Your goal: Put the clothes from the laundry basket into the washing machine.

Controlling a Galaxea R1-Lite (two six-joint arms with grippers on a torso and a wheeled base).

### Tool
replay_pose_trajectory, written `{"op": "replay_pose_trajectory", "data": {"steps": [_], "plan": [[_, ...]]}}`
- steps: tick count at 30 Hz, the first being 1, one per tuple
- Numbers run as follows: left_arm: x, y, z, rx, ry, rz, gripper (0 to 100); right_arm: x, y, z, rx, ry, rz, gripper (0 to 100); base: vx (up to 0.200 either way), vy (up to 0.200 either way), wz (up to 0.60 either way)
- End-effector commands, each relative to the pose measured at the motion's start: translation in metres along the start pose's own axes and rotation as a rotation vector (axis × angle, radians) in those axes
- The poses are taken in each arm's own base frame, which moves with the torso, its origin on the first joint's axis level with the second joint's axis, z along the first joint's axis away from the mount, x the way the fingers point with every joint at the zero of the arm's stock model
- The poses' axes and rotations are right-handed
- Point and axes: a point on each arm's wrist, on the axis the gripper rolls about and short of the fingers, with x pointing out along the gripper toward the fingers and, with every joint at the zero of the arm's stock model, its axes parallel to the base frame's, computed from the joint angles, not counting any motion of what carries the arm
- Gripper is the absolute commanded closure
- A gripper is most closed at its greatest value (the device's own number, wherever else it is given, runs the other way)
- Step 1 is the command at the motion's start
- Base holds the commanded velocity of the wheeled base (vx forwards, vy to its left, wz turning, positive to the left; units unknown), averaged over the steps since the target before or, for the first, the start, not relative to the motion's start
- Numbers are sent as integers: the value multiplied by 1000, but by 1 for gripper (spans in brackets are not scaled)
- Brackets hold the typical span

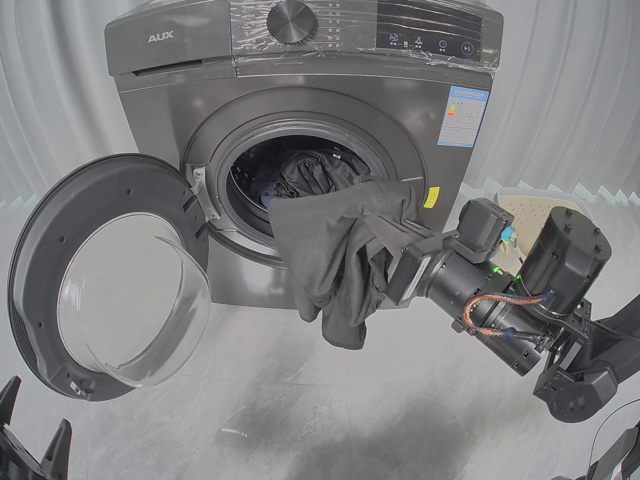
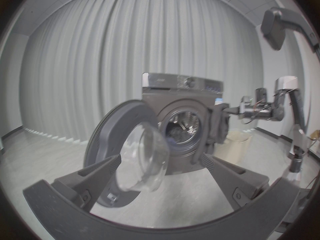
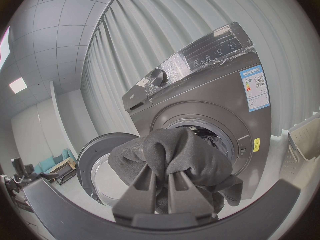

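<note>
Some work is done: the washer [image 1: 300, 101], door [image 1: 100, 275] wide, already holds dark clothes [image 1: 313, 168]; the basket [image 3: 305, 140] beside it shows no clothes. One garment [image 1: 333, 255] hangs before the opening, clamped in the right pincer [image 3: 162, 172], not yet pushed in; the left pincer [image 2: 160, 157] gapes empty.

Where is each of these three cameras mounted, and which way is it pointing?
Head: on the robot's head, looking down at the washing machine and open door; right arm shows.
Left wrist: low, farther back, facing the machine; open left gripper in front.
Right wrist: near the opening; right gripper shut on dark garment.
Shared: all show machine, door, garment.
</note>
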Motion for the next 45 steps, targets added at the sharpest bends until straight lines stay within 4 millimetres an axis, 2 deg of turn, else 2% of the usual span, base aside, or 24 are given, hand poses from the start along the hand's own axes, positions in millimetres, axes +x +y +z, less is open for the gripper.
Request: {"op": "replay_pose_trajectory", "data": {"steps": [1,7,12,18,24,32,34,45], "plan": [[42,2,31,-3,187,-223,0,27,4,-8,24,-29,-44,100,0,0,0],[95,8,38,3,240,-330,0,48,8,-7,70,-69,-47,100,0,0,0],[132,-1,36,-6,264,-455,0,65,7,-14,77,-88,-56,100,0,0,0],[168,-14,19,-16,360,-530,0,79,12,-24,103,-104,-44,100,0,0,0],[202,-33,7,-11,352,-568,0,87,12,-31,108,-119,-42,100,0,0,0],[226,-61,-12,-22,359,-616,0,89,10,-33,111,-136,-39,100,0,0,0],[236,-74,-16,-39,356,-643,0,89,10,-32,113,-145,-40,100,0,0,0],[265,-105,-19,-78,324,-670,0,89,12,-32,112,-142,-36,100,0,0,0]]}}
